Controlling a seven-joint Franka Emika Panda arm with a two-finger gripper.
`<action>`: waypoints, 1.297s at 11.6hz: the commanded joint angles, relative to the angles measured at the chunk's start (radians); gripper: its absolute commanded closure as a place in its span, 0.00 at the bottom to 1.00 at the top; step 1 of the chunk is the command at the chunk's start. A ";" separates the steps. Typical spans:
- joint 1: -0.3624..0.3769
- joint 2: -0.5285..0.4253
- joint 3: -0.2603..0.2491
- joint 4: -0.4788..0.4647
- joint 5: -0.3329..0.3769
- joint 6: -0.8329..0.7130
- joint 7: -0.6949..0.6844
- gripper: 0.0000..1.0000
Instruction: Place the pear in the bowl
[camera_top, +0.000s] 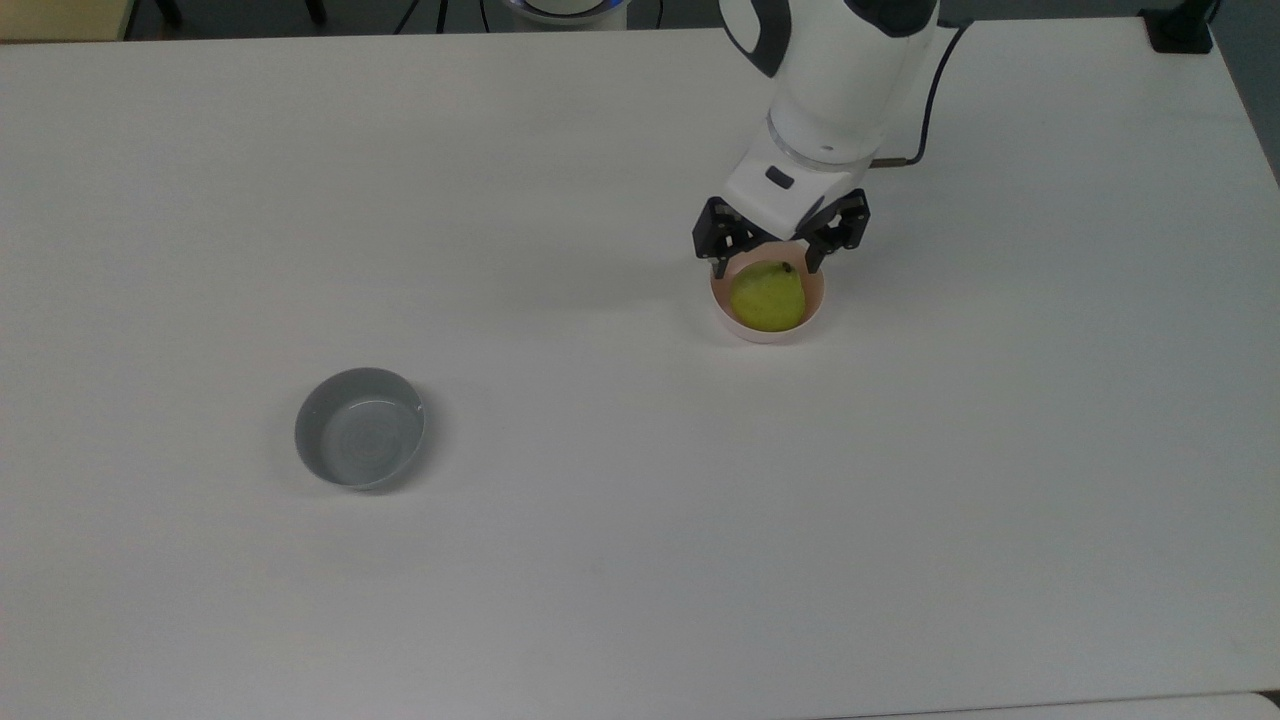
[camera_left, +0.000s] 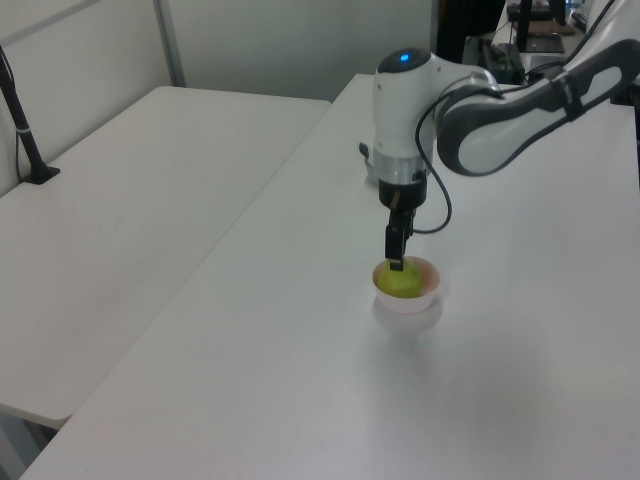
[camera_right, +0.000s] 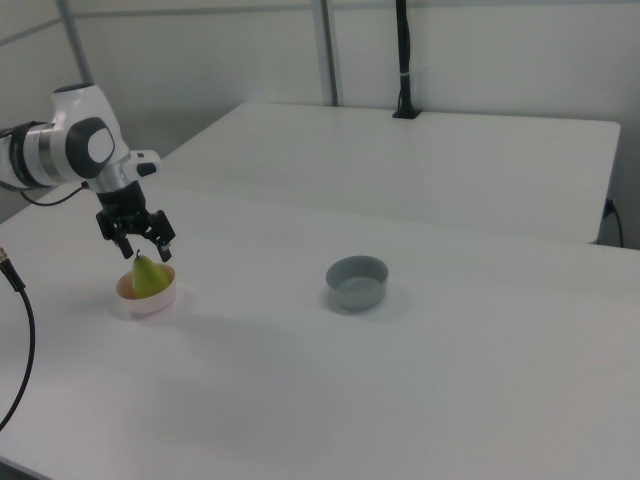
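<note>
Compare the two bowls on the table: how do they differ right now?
The pink bowl holds the pear; the grey bowl holds nothing. The pink bowl sits directly under the open end effector; the grey bowl stands apart, far toward the top view's left. Both are small, round, upright and similar in size.

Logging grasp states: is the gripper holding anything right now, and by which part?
Nothing is held. The gripper is open just above the pear, which sits free in the pink bowl.
</note>
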 joint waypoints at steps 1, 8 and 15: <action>-0.069 -0.110 0.001 0.015 -0.015 -0.133 0.021 0.00; -0.324 -0.371 -0.005 0.029 -0.005 -0.361 -0.190 0.00; -0.418 -0.404 -0.016 0.029 0.038 -0.366 -0.444 0.00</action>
